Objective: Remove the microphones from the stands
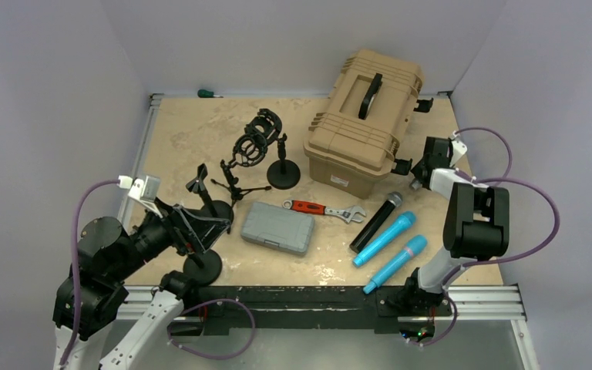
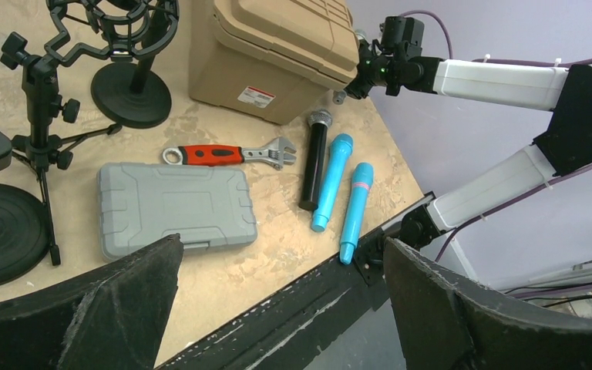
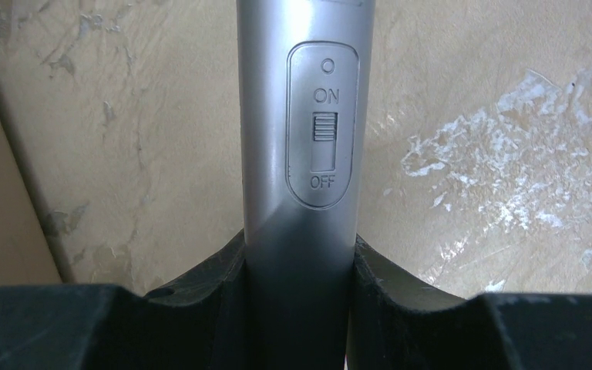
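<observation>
Tan case [image 1: 366,119]: rear right, lid shut.
Shock-mount stand [image 1: 266,146]: upright, just left of the case.
Left gripper [image 2: 277,308]: jaws spread wide, holding nothing.
Right gripper [image 3: 299,270]: clamped on the microphone, beside the case's right side.
Silver microphone [image 3: 301,154]: in the right gripper, well apart from the stand.

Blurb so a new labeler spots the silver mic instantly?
Find the big tan case at the back of the table; the right gripper sits off its near right corner. The silver microphone is clamped in it. Unlike the black microphone and two blue microphones lying loose in front, it is silver with an ON/OFF slide switch.
</observation>
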`<act>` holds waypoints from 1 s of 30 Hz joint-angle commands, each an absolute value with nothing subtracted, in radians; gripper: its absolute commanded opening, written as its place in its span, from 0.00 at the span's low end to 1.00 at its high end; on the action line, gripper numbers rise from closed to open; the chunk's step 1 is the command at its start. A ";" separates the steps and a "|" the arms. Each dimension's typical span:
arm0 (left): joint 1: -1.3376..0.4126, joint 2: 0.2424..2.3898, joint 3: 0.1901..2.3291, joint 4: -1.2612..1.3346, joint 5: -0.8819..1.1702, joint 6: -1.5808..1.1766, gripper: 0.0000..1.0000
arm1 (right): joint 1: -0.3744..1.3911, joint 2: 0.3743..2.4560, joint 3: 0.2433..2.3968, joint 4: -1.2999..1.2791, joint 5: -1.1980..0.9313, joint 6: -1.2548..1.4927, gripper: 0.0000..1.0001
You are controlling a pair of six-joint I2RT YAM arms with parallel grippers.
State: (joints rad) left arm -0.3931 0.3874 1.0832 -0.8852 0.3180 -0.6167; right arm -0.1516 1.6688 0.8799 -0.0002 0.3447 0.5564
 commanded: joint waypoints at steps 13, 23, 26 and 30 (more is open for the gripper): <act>-0.387 0.390 1.120 -0.886 0.324 -0.595 0.99 | -0.154 1.538 0.787 0.140 0.279 0.496 0.64; -0.388 0.378 1.117 -0.875 0.316 -0.587 0.99 | -0.153 1.252 0.783 0.055 0.238 0.445 0.75; -0.388 0.366 1.115 -0.852 0.304 -0.593 1.00 | -0.151 1.103 0.785 0.024 0.190 0.414 0.78; -0.388 0.328 1.114 -0.787 0.283 -0.610 1.00 | -0.151 0.913 0.865 -0.035 0.100 0.386 0.81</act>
